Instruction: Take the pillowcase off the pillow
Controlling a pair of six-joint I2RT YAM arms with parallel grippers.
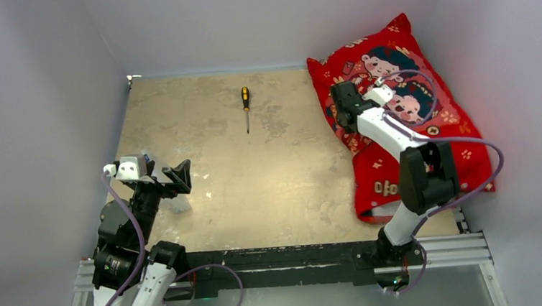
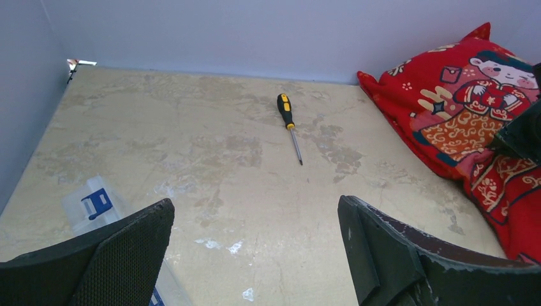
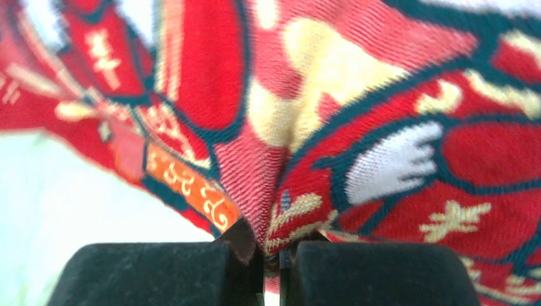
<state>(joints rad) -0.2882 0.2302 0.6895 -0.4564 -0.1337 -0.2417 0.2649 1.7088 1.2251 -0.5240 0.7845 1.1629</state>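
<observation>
The red printed pillowcase (image 1: 396, 123) lies plump along the table's right side, its far corner against the back wall; it also shows in the left wrist view (image 2: 472, 121). The pillow is hidden inside it. My right gripper (image 1: 340, 112) sits at the pillowcase's left edge, shut on a pinched fold of the red fabric (image 3: 271, 210), which bunches up between the two black pads (image 3: 166, 274). My left gripper (image 1: 176, 175) hangs over the near left of the table, open, with nothing between its fingers (image 2: 127, 255).
A yellow-and-black screwdriver (image 1: 246, 106) lies at the far middle of the table. A clear plastic bag with a blue mark (image 2: 96, 204) lies under the left gripper. Grey walls close in the table on three sides.
</observation>
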